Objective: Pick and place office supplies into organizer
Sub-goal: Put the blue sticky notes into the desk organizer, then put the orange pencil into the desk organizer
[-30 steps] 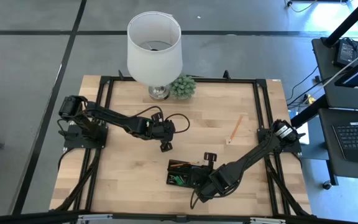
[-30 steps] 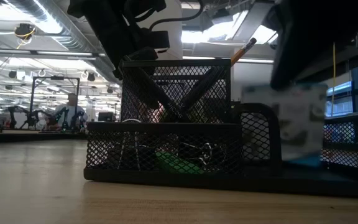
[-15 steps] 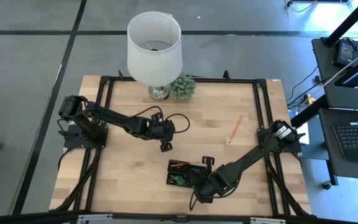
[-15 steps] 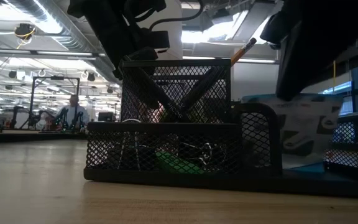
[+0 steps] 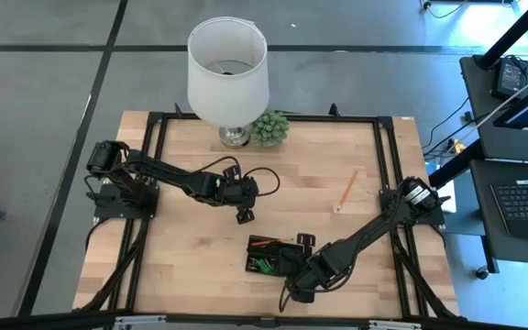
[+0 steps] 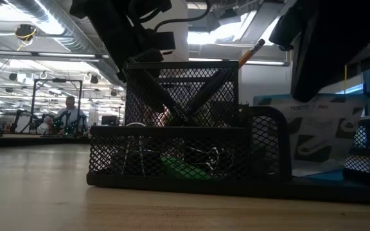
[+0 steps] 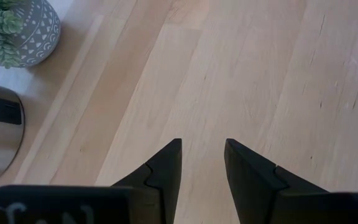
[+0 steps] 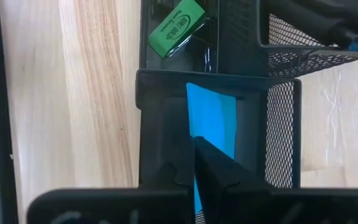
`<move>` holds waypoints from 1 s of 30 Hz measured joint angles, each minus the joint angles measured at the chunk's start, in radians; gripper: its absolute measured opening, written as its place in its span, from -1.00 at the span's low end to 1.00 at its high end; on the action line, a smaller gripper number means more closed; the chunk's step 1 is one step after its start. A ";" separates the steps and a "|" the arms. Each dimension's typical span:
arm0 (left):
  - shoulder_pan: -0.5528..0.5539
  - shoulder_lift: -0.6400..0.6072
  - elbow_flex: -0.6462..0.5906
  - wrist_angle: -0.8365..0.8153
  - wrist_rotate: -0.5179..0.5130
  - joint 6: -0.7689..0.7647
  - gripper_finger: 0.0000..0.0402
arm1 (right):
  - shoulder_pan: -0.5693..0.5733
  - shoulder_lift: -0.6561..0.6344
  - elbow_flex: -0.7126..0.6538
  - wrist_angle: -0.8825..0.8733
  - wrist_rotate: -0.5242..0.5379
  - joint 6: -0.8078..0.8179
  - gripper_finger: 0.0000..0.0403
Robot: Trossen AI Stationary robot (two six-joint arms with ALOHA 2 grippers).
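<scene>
Over the table's left half, the left gripper [image 5: 243,214] hangs above bare wood, fingers [image 7: 166,163] parted with nothing between them; that arm looks to be waiting. Far behind it stand the white lamp [image 5: 228,78] and the small potted plant [image 5: 269,127], neither of them part of the job.

Near the front edge, right of centre, sits the black mesh organizer [image 5: 271,256]. It already holds a green piece [image 8: 176,27] in a low compartment beside some small clips, and pens and a pencil [image 6: 252,51] stand slanting in its tall cup. The right gripper [image 5: 293,273] is directly over the organizer's end compartment, its fingers pressed nearly together on the top edge of the blue sticky-note pad [image 8: 211,118], which stands on edge inside that slot. From the low view the pad appears down in place, so this item seems all but delivered, pending release.

Farther right, well apart from the organizer, one orange pencil [image 5: 346,190] lies loose on the wood. By my reckoning it is what remains to collect.
</scene>
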 joint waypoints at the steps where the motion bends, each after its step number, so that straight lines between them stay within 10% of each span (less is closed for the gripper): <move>1: 0.000 0.000 0.000 0.000 0.000 0.000 -0.42 | 0.000 0.000 0.000 0.002 0.000 0.002 -0.95; 30: 0.000 0.000 0.000 0.000 0.000 -0.024 -0.42 | 0.000 -0.092 -0.001 -0.254 -0.038 0.109 -0.65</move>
